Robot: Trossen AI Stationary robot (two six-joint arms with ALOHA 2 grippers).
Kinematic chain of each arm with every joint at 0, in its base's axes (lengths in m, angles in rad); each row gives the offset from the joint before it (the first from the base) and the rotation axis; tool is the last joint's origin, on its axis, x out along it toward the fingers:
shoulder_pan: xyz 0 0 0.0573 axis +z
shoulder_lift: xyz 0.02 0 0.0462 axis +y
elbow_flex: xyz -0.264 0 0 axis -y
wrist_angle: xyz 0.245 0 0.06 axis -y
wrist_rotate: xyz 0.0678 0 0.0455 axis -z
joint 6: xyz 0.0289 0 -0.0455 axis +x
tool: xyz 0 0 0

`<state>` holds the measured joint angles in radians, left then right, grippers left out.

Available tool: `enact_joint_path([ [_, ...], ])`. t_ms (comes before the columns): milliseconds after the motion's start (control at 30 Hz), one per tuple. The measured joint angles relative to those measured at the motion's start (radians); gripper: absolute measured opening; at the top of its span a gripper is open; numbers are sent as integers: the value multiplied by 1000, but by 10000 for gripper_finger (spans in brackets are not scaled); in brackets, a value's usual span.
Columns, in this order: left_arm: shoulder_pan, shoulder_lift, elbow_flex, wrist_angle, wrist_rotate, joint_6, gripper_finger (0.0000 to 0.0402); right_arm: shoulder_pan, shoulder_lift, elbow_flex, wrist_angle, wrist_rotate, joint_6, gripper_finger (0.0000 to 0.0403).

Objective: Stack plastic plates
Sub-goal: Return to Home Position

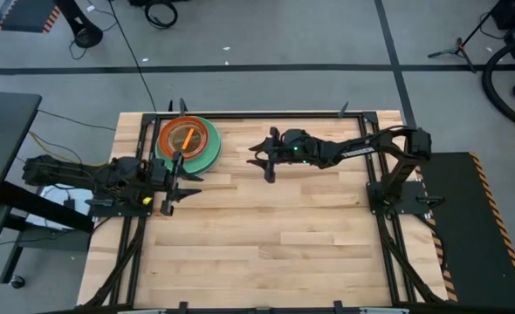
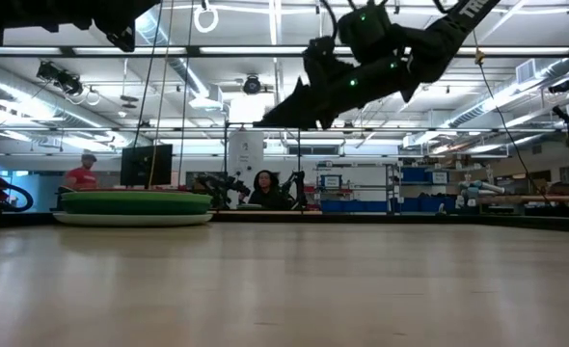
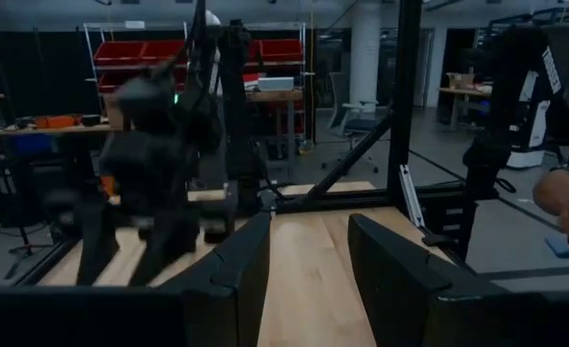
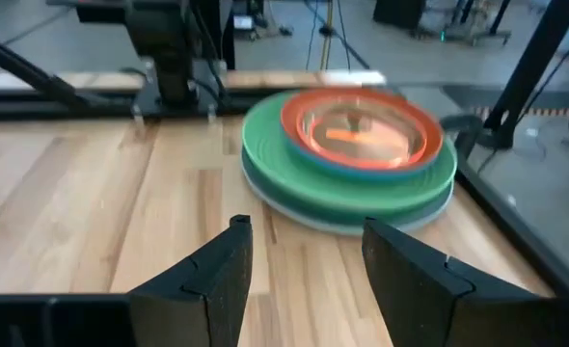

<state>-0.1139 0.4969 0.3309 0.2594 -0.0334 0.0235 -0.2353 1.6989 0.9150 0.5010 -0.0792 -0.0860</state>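
Observation:
The plates stand in one stack [image 1: 188, 142] at the table's far left, a green plate widest, a red-orange rim and a translucent orange small plate on top; the stack [image 4: 350, 159] rests on a pale bottom plate [image 2: 133, 218]. My right gripper [image 1: 265, 163] hangs open above the table, to the right of the stack, fingers [image 4: 299, 270] pointing toward it and holding nothing. My left gripper [image 1: 181, 179] is open just near of the stack, above the wood, also empty [image 3: 309, 260].
Black frame rails [image 1: 240, 114] run along the table's far edge and down both sides. Bare wood [image 1: 275, 235] covers the middle and near half of the table. People show in the room beyond the table [image 2: 263, 190].

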Motion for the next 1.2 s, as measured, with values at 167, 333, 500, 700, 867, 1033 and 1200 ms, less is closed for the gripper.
enact_joint_path([
  [167, 0, 0, 0, 4, -5, 14, 148, -1, 62, 0, 9, 4, 7, 203],
  [333, 0, 0, 0, 0, -34, 34, 148, -4, 52, 0, 34, 9, 7, 203],
  [500, 0, -31, 0, -83, -37, 32, 148, -25, -31, 0, -19, 8, -24, 203],
  [700, 0, -96, -31, -117, -62, 10, 148, -62, -121, -34, -12, 3, -65, 203],
  [867, 0, -149, -128, -56, -89, 12, 148, -79, -147, -97, 39, 0, -62, 200],
  [1033, 1, -197, -193, -22, -113, -5, 148, -81, -149, -118, 44, 0, -48, 197],
  [1200, 1, -213, -206, -22, -115, -32, 148, -81, -149, -118, 45, 0, -51, 197],
])
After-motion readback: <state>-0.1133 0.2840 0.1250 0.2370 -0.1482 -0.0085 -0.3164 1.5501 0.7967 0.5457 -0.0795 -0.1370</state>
